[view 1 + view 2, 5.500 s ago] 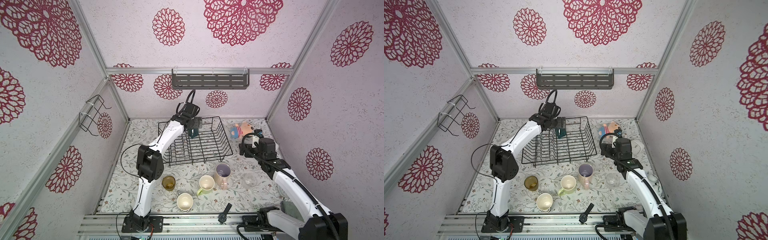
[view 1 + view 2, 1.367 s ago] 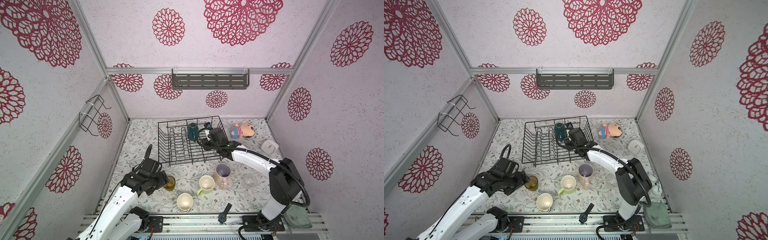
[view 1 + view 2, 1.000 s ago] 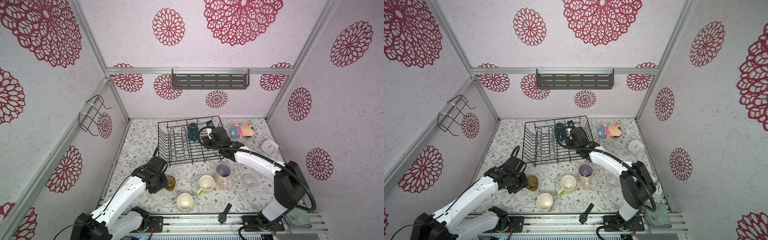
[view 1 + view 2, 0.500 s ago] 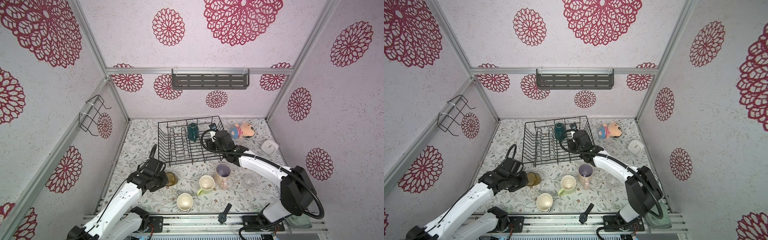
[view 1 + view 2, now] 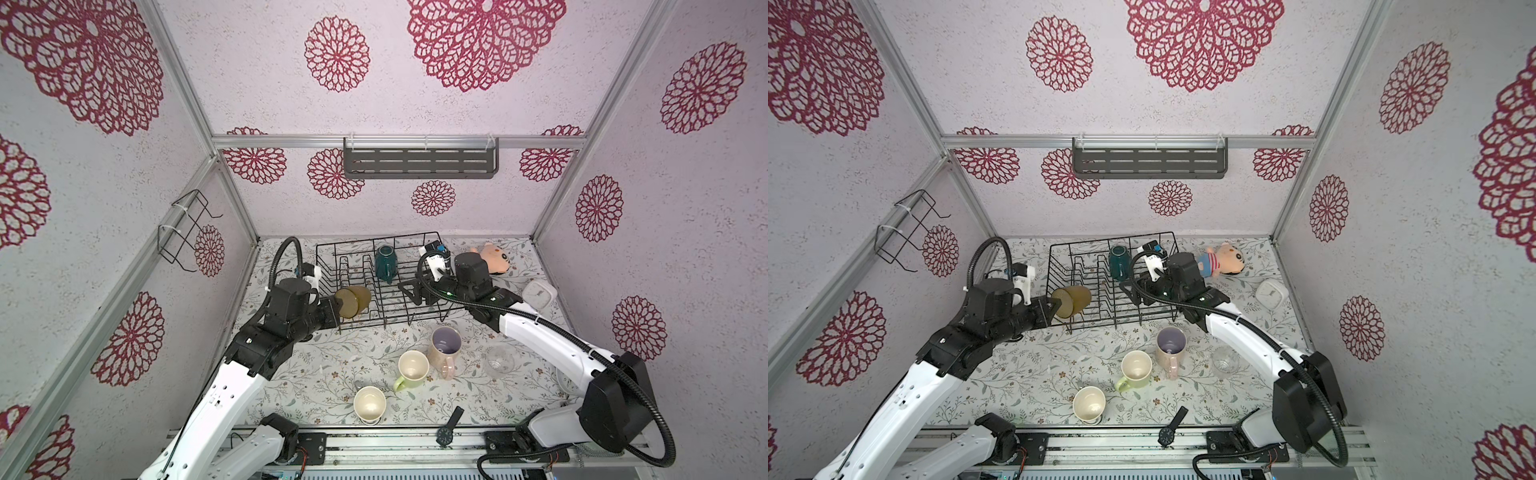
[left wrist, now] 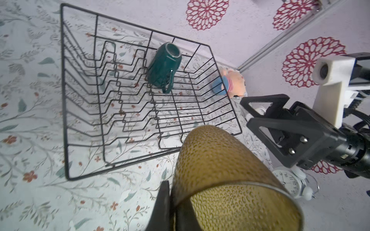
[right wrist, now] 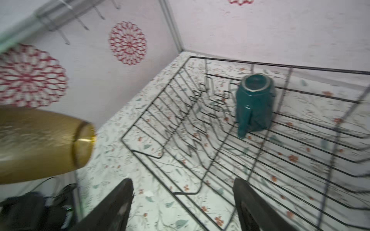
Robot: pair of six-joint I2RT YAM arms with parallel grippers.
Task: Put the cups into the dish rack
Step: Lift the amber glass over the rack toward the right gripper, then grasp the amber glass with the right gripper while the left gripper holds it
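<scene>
My left gripper (image 5: 334, 309) (image 5: 1054, 309) is shut on the rim of the amber glass tumbler (image 5: 353, 301) (image 5: 1073, 301) (image 6: 220, 170) (image 7: 40, 144). The tumbler hangs on its side at the front left corner of the dish rack (image 5: 374, 240) (image 5: 1084, 242) (image 6: 63, 100). A dark teal mug (image 5: 385, 264) (image 5: 1119, 261) (image 6: 164, 66) (image 7: 254, 102) stands upside down inside the rack. Over the rack's right part my right gripper (image 5: 411, 293) (image 5: 1133, 293) (image 7: 182, 182) is open and empty. On the table in front stand a yellow-green mug (image 5: 412, 365), a pink mug (image 5: 445, 345), a clear glass (image 5: 498, 361) and a cream-lined cup (image 5: 369, 403).
A plush doll (image 5: 494, 257) and a white clock (image 5: 539, 293) lie to the right of the rack. A wristwatch (image 5: 449, 428) rests at the table's front edge. A wire bracket (image 5: 187, 232) hangs on the left wall and a grey shelf (image 5: 419, 158) on the back wall.
My left gripper closed on the amber tumbler, lifted it off the table and carried it up to the rack's front left corner, tipped sideways. My right gripper moved left over the rack.
</scene>
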